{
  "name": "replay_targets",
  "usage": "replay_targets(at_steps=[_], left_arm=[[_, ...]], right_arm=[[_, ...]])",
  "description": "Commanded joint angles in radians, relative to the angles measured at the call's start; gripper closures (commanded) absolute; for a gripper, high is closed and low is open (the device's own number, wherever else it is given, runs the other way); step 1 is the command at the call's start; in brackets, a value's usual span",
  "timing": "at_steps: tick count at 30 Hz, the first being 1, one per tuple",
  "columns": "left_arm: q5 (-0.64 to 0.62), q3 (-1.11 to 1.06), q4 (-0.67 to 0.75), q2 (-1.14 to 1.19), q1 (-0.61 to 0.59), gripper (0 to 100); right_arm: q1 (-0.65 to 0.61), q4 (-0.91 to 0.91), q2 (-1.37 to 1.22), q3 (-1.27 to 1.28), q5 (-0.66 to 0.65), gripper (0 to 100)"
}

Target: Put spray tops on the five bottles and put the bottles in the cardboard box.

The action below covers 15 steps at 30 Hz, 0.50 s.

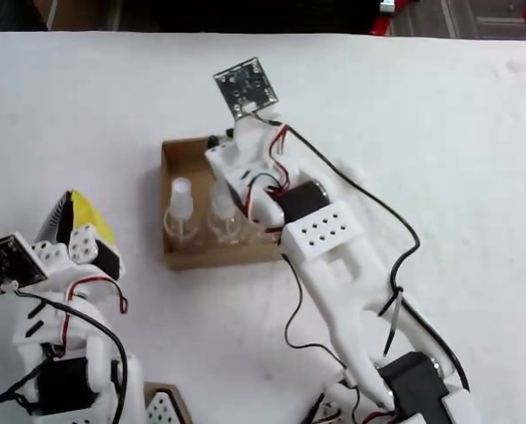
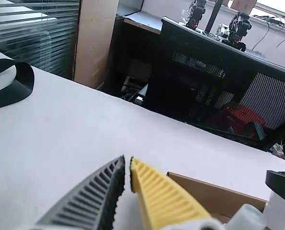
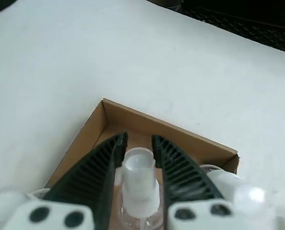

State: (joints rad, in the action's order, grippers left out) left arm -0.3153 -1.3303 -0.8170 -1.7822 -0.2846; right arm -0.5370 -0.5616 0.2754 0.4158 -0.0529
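The cardboard box lies mid-table with clear bottles standing in it, two of them with white spray tops along its near side. The right arm reaches over the box from above. In the right wrist view my right gripper is down inside the box, its black fingers pressed against both sides of a bottle's white spray top. Blurred tops of other bottles flank it. My left gripper sits left of the box, its grey and yellow fingers shut on nothing.
A black strap loop lies on the white table far from the box. A small cardboard piece sits by the left arm's base. The table's far edge borders dark furniture. Bare tabletop stretches around the box.
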Motion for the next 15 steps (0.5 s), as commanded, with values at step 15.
replay_targets(at_steps=[15], left_arm=[[0.006,0.003,0.031,-0.005,-0.007,98]], right_arm=[[0.005,0.403,0.237,0.358,-0.08,98.2]])
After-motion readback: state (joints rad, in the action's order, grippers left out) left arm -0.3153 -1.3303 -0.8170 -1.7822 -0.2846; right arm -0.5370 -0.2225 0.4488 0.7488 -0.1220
